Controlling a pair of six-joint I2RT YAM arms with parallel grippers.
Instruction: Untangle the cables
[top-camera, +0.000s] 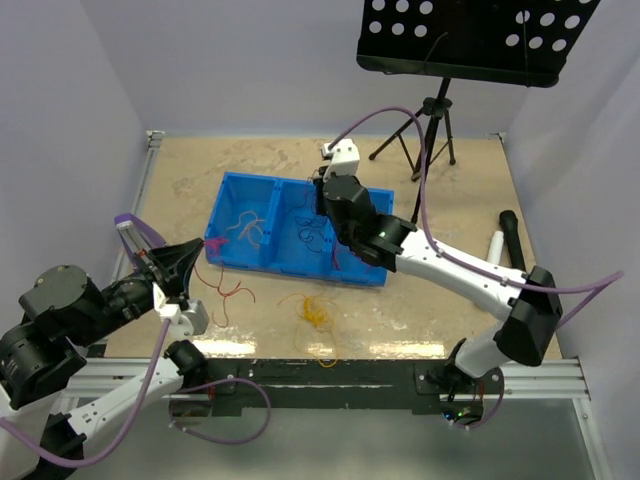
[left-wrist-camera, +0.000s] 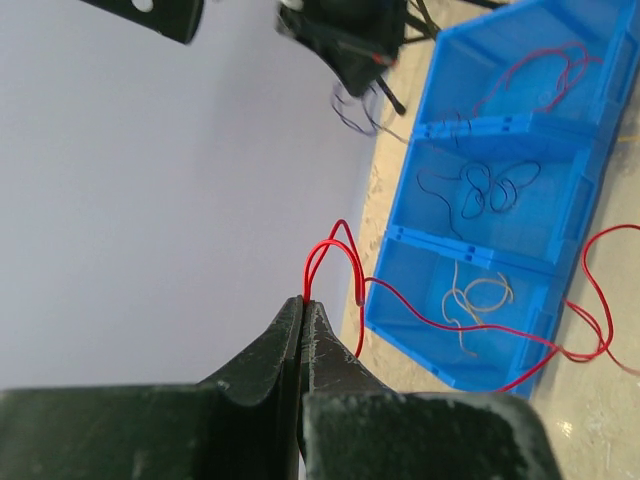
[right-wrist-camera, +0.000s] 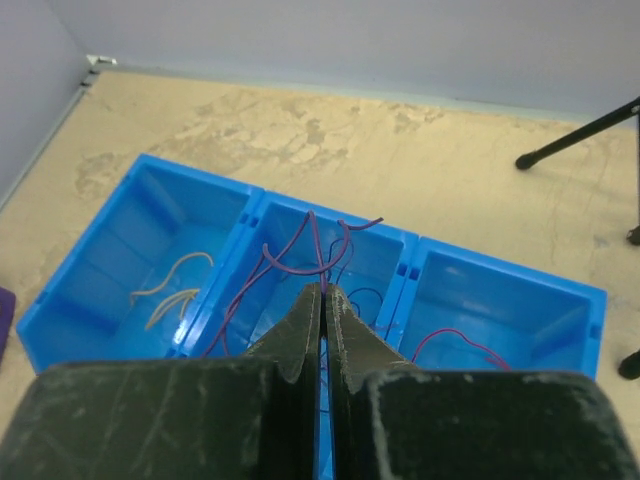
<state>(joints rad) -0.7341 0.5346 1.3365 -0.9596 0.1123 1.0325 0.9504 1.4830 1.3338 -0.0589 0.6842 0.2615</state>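
My left hand is pinched shut on the red wire, held up near the tabletop's left edge, and the wire's tail trails past the blue bin. My right hand is clamped on a purple wire over the bin's middle compartment. The orange-yellow wire lies loose by the near edge.

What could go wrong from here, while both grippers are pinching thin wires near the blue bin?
1. The purple wire in the right gripper hangs over the blue bin's middle compartment, where dark wires lie; it may tangle with them.
2. The left gripper pinches the red wire only at its very tip; the wire could slip out.
3. That red wire trails close to the bin's corner and might snag there when pulled.
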